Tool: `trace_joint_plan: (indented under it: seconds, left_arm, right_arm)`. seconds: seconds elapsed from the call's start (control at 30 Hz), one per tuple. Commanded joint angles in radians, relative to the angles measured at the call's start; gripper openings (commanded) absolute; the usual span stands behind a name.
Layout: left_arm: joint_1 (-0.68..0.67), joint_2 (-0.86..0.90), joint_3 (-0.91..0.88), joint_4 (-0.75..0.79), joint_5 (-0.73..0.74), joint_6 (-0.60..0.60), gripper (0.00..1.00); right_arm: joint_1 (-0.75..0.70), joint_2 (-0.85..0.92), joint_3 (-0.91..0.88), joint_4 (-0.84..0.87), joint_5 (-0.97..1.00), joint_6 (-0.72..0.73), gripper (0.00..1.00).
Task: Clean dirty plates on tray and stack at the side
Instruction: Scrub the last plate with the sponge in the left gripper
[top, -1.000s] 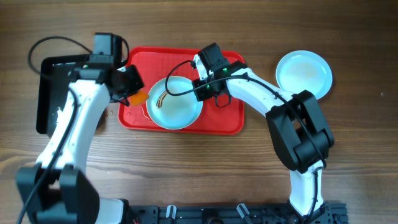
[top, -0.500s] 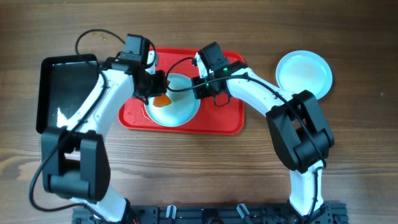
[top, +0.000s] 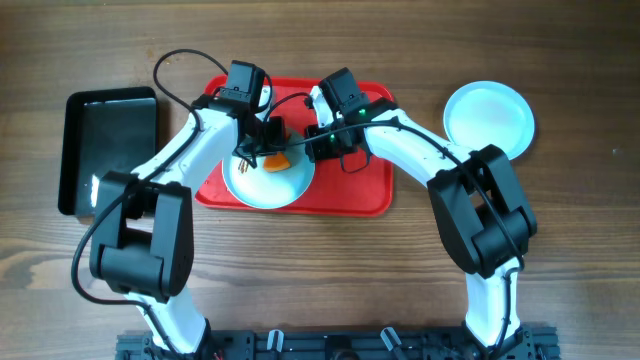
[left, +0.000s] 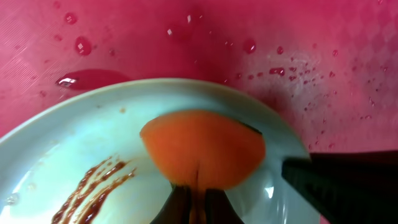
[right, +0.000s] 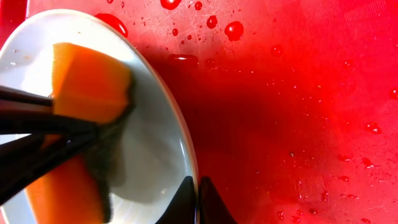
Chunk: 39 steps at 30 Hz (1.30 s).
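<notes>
A white plate (top: 262, 182) with a brown smear (left: 93, 186) lies on the left part of the red tray (top: 350, 195). My left gripper (top: 268, 148) is shut on an orange sponge (top: 277, 161), which presses on the plate's inside. In the left wrist view the sponge (left: 202, 149) sits just ahead of the gripper (left: 196, 202), right of the smear. My right gripper (top: 312, 150) is shut on the plate's right rim; its jaws (right: 197, 199) pinch the edge of the plate (right: 149, 155). A second plate (top: 489, 118), with no smear showing, rests on the table at the right.
A glossy black tray (top: 110, 150) lies on the wooden table at the left. Water drops dot the red tray (right: 298, 124). The left arm's cable (top: 185, 60) loops above the tray's far edge.
My left arm has swung right from the black tray's side onto the plate, carrying the sponge. The plate has shifted slightly left. The right arm has stayed put.
</notes>
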Motion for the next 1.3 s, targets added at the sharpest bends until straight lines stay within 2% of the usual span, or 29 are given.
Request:
trace_joint_plan:
  seconds: [0.0,0.13,0.4,0.57,0.67,0.8,0.97,1.27]
  left_arm:
    - [-0.002,0.036,-0.006,0.013,-0.066,-0.056,0.04]
    - [-0.002,0.070,-0.006,0.005,-0.199,-0.102,0.04]
    - [-0.002,0.120,-0.006,0.001,-0.533,-0.102,0.04]
    - [-0.002,0.100,0.000,-0.004,-0.658,-0.156,0.04]
    - [-0.003,0.035,0.012,-0.010,-0.617,-0.188,0.04]
    - [-0.002,-0.068,0.014,0.006,-0.400,-0.187,0.04]
    - [-0.005,-0.072,0.014,0.040,-0.199,-0.187,0.04]
    - [-0.043,-0.003,0.014,0.043,-0.177,-0.203,0.04]
  right_arm:
    - [0.002,0.020,0.002,-0.008,0.004,0.046,0.04]
    - [0.002,0.020,0.002,-0.029,0.079,0.068,0.04]
    - [0.002,0.020,0.002,-0.072,0.181,0.075,0.04]
    - [0.002,0.020,0.002,-0.070,0.262,0.182,0.04]
    - [0.002,0.020,0.002,-0.052,0.274,0.231,0.04]
    - [0.003,0.020,0.002,-0.027,0.256,0.271,0.04]
    - [0.020,0.020,0.002,-0.026,0.257,0.294,0.04]
    - [0.060,0.020,0.002,-0.028,0.361,0.373,0.04]
